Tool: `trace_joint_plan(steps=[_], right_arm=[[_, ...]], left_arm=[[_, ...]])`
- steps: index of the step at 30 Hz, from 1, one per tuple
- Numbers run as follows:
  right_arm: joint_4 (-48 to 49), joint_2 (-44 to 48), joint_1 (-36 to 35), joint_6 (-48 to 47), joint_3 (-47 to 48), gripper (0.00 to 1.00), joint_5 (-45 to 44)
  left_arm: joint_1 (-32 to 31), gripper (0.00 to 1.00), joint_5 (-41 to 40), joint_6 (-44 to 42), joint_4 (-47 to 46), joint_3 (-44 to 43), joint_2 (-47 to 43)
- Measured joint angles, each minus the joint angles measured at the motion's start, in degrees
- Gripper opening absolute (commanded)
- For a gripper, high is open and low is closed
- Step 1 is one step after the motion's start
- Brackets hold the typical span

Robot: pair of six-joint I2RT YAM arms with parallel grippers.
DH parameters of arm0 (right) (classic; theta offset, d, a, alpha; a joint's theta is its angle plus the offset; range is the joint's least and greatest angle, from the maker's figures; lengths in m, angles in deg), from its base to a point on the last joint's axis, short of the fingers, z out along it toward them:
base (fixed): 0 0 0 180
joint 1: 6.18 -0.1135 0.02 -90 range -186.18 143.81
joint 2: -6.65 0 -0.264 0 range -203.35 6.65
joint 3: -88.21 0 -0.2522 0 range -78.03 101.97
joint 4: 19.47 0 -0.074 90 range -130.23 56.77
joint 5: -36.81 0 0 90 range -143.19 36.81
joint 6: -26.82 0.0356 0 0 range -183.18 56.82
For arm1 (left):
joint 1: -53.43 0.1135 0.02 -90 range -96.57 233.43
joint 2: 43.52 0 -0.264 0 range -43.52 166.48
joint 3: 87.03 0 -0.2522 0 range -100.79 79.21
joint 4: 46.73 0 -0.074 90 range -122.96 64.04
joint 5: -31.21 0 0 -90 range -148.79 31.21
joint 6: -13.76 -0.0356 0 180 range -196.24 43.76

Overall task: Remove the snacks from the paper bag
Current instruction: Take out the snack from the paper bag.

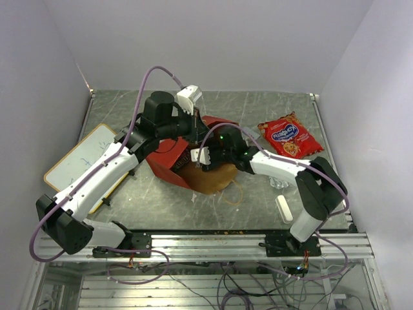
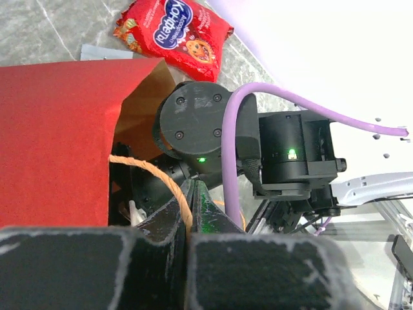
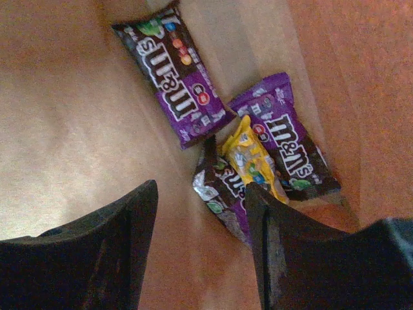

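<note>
The red paper bag (image 1: 169, 163) lies on its side mid-table, its brown inside (image 1: 213, 179) facing me. My left gripper (image 1: 192, 129) is shut on a tan loop handle (image 2: 151, 174), as the left wrist view (image 2: 191, 197) shows, beside the bag's red wall (image 2: 58, 142). My right gripper (image 1: 197, 161) reaches into the bag's mouth. In its wrist view it (image 3: 200, 187) is open and empty just above several candy wrappers: a purple one (image 3: 173, 72), another purple one (image 3: 287, 139), a yellow one (image 3: 250, 157) and a purple-silver one (image 3: 222, 190). The large red packet (image 1: 290, 135) lies outside on the table, also in the left wrist view (image 2: 174, 31).
A yellow-framed whiteboard (image 1: 80, 161) lies at the left under my left arm. A small white oblong block (image 1: 282, 208) lies near the right arm's base. The bag's other loop handle (image 1: 235, 194) trails on the table in front of the bag.
</note>
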Motion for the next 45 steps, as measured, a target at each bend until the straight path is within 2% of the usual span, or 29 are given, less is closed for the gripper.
trace_joint_plan(steps=[14, 26, 30, 42, 45], right_arm=[[-1.1, -10.5, -0.1, -5.4, 6.5, 0.52, -7.2], [0.5, -17.2, -0.1, -5.2, 11.7, 0.46, -8.2], [1.0, -19.0, -0.1, -5.0, 12.2, 0.37, -8.1], [1.0, -18.8, -0.1, -5.4, 10.4, 0.0, -7.0], [0.2, -16.3, -0.1, -5.8, 8.2, 0.0, -6.7]], left_arm=[[0.2, 0.07, -0.6, -2.2, 2.3, -2.1, 1.4], [0.5, 0.07, -1.2, -4.6, 4.9, -3.9, 2.3], [0.5, 0.07, -1.6, -5.2, 5.9, -4.3, 2.4], [0.5, 0.07, -4.6, -5.3, 7.1, -4.3, 2.3], [0.5, 0.07, -4.6, -5.1, 7.1, -4.3, 2.0]])
